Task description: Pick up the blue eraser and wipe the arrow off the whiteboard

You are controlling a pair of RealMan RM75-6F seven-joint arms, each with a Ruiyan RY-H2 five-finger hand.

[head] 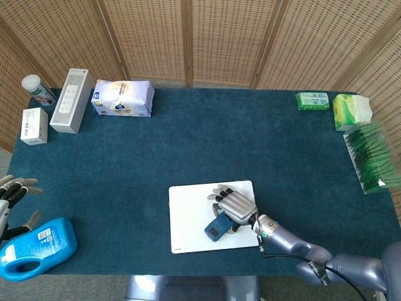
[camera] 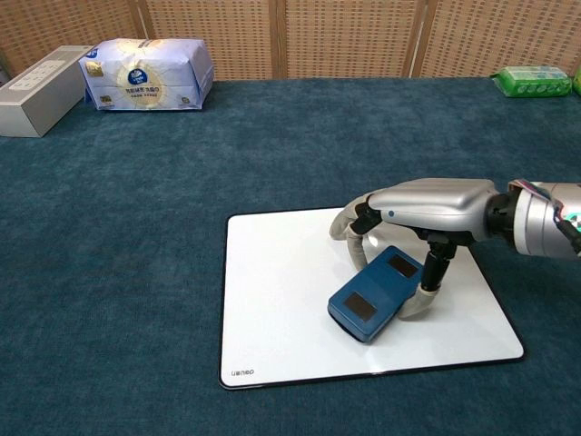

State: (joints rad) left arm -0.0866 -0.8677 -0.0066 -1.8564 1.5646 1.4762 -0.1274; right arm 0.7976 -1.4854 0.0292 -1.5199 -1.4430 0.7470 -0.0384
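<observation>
The blue eraser (camera: 374, 292) (head: 217, 226) lies flat on the whiteboard (camera: 281, 291) (head: 188, 216), gripped by my right hand (camera: 419, 213) (head: 233, 204), fingers on its far side and thumb on its near side. The board's surface looks plain white; no arrow shows on it in either view. The board sits slightly askew on the blue cloth near the table's front. My left hand (head: 11, 194) hovers with fingers spread at the far left edge of the head view, holding nothing.
A blue detergent bottle (head: 36, 246) lies just below my left hand. At the back left are a grey box (head: 72, 100) (camera: 41, 79), a white tissue pack (head: 123, 98) (camera: 147, 74), a small box (head: 34, 126) and a jar (head: 38, 90). Green packs (head: 312, 101) (camera: 534, 80) stand back right.
</observation>
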